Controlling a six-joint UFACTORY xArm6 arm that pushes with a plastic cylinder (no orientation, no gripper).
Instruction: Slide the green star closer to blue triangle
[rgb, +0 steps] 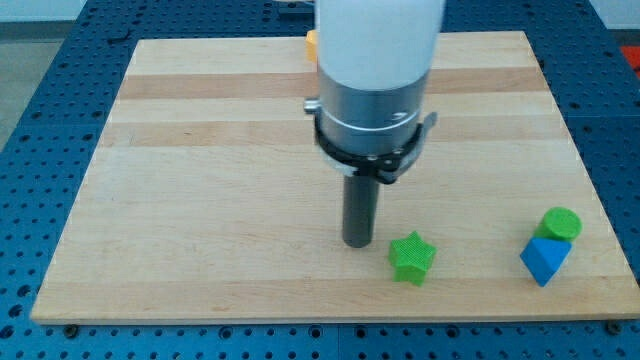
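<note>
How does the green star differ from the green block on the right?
The green star-shaped block has points and stands alone just right of my tip; the round green cylinder block touches the blue triangular block, near the wooden board's right edge. Both share the same green.
</note>
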